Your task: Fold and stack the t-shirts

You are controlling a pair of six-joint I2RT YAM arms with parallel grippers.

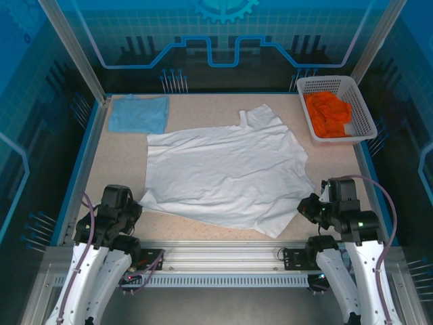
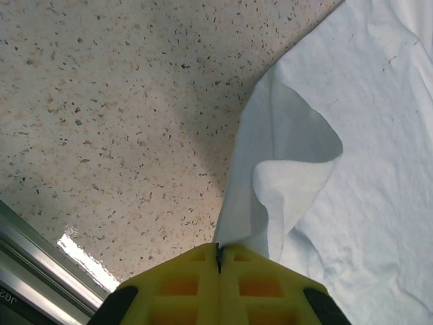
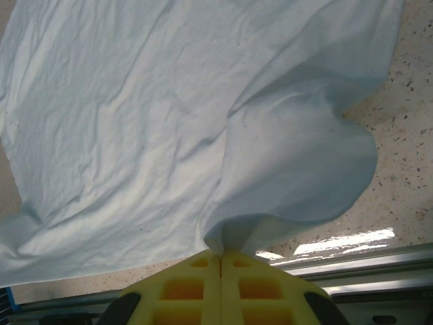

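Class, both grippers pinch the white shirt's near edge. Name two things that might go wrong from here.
1. The left gripper and right gripper each pinch only a small bit of the white t-shirt; it may slip out when lifted.
2. The shirt lies skewed and wrinkled, so the fold could come out uneven.

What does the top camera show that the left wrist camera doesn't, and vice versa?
Top camera: the light blue shirt at the far left corner and the white basket holding orange cloth at far right. Left wrist: the left gripper shut on the white shirt's edge, cloth humped into a fold. Both: the white shirt on the speckled table.
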